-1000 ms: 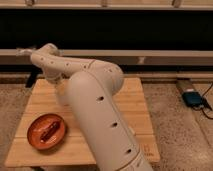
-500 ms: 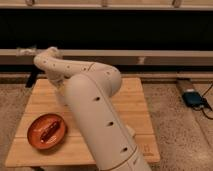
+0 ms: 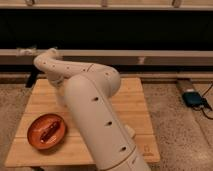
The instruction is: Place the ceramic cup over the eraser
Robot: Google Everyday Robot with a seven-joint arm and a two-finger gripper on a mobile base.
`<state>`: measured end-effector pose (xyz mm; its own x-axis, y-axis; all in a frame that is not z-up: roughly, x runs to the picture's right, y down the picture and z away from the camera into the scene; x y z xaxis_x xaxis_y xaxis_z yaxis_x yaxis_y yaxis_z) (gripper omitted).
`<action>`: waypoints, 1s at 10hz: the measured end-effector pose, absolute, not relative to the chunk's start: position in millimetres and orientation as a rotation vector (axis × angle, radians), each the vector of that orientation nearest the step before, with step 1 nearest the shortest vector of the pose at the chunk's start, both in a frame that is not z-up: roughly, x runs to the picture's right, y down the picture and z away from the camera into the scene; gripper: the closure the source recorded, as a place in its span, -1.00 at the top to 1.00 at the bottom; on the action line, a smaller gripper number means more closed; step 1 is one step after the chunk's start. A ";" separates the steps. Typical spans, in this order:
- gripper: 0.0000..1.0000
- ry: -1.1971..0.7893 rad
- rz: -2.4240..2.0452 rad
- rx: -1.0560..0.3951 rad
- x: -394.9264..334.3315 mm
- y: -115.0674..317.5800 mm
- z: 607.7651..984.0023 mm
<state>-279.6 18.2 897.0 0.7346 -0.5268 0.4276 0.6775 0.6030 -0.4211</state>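
Wooden desk [image 3: 135, 105] carries an orange plate [image 3: 33, 139] at its near left corner, with a dark reddish item [image 3: 48, 132] lying on it. My pincer [image 3: 26, 50] hangs at the far left, above the desk, just inside its far left corner. It is mostly closed and still closing; whether it is clamped on anything cannot be told. The ceramic cup cannot be located with certainty: it is either at the pincer or hidden behind my arm [image 3: 95, 115], which covers the middle of the desk from the near edge to the far left. The eraser does not show either. Procedure, as I judge it: confirm first that the cup is held, mouth downward. Locate the eraser before descending. Centre the cup's rim directly above it. Lower straight down so that the rim meets the wood all round and does not rest tilted on the eraser. Release only when the cup is seated. Keep the path away from the plate. The near part of my arm is cut off by the lower edge of the view.
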 end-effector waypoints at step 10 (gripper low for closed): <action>-0.63 -0.245 -0.728 -0.496 -267.2 41.5 712.9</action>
